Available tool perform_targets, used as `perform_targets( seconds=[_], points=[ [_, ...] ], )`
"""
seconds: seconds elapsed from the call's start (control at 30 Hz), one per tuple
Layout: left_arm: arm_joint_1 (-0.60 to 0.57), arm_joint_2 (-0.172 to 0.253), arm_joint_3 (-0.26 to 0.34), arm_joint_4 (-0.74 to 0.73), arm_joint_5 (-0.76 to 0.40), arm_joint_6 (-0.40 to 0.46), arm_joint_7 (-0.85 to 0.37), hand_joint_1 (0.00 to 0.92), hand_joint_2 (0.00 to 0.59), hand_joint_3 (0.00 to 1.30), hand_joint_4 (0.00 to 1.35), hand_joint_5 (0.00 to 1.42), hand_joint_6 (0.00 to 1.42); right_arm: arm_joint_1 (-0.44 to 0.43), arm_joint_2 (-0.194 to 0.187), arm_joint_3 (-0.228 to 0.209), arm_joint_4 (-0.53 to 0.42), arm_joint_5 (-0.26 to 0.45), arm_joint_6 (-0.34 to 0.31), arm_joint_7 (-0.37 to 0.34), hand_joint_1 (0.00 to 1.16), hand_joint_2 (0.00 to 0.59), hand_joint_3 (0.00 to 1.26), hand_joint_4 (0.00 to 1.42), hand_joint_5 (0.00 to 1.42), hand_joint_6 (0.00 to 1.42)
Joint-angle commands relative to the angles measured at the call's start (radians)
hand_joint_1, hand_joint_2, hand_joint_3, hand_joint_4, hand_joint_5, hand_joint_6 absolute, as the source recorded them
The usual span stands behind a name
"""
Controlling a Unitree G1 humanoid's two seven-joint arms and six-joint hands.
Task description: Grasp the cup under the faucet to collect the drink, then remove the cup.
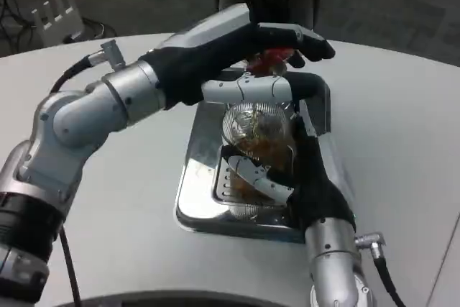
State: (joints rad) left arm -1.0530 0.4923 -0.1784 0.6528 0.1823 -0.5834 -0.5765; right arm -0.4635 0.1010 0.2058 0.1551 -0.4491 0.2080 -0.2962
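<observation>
Left hand: the left hand (251, 52) is reached over the top of the dispenser, with its fingers (305, 39) laid across the red faucet handle (277, 57); a white and black thumb is stretched out just below that handle. Whether the handle is pressed or only touched cannot be told.
Right hand: the right hand (298, 170) is brought up from the lower edge, and its fingers (262, 177) are spread open around the lower part of the cup, so the cup is not yet gripped.
Cup: the clear cup (260, 129) is over the metal tray, directly under the faucet handle. An amber-brown drink (266, 147) is seen in its lower part. The opening is turned up toward the faucet; whether the long axis is quite upright cannot be told.
Tray: the shiny metal drip tray (198, 195) is set on the white table (129, 213), with a slotted grille (228, 186) in its middle, below the cup.
Background: a white rack-like object (56, 12) is seen at the far left, beyond the table edge.
</observation>
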Motion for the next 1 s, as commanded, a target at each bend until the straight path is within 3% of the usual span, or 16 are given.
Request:
perform_targets(
  seconds=[0.03,0.57,1.0],
  points=[
    [0.004,0.012,-0.017,0.041,0.03,0.014,-0.016,0.0,0.114,0.32,0.25,0.29,0.35,-0.026,0.013,-0.002,0.03,0.002,-0.016,-0.031,0.65,0.195,0.0,0.0,0.0,0.0],
    [-0.014,0.01,-0.025,0.094,0.046,-0.004,-0.01,0.0,0.116,0.32,0.25,0.29,0.35,-0.07,0.052,0.021,0.119,-0.001,-0.028,-0.142,0.66,0.208,0.0,0.0,0.03,0.0],
    [-0.007,0.025,-0.023,0.095,0.05,-0.004,-0.015,0.0,0.116,0.32,0.25,0.29,0.35,-0.11,0.073,0.031,0.166,0.034,-0.038,-0.163,0.64,0.212,0.0,0.04,0.07,0.0]
  ],
)
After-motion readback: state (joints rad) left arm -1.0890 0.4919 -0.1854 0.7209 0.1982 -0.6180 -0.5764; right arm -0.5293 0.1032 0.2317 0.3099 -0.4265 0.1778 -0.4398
